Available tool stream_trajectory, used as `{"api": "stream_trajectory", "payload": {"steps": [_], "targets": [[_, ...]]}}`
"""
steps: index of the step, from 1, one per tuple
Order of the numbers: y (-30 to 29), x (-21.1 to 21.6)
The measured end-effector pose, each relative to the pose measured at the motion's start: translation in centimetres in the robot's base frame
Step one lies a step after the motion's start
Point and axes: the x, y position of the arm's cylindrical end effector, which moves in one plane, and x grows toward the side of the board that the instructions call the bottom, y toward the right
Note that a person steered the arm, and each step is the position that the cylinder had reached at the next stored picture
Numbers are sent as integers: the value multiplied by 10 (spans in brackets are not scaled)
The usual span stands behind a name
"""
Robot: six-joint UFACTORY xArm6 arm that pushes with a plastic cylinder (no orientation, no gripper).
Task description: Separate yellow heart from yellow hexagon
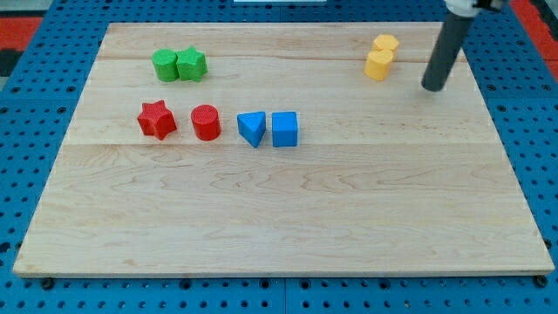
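Note:
Two yellow blocks touch each other near the view's top right. The upper one (386,43) and the lower one (378,65) are the yellow heart and yellow hexagon; I cannot tell which is which. My tip (432,87) rests on the board to the right of the lower yellow block, a short gap away, touching neither.
Two green blocks (180,64) sit together at the top left. A red star (157,119) and a red cylinder (206,122) lie left of centre. A blue triangle (252,128) and a blue cube (284,129) sit beside them. The wooden board (288,227) lies on blue pegboard.

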Motion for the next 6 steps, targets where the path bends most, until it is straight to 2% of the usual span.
{"api": "stream_trajectory", "payload": {"steps": [1, 3, 5, 6], "targets": [[-42, -39], [-65, -39], [-143, -35], [-123, -16]]}}
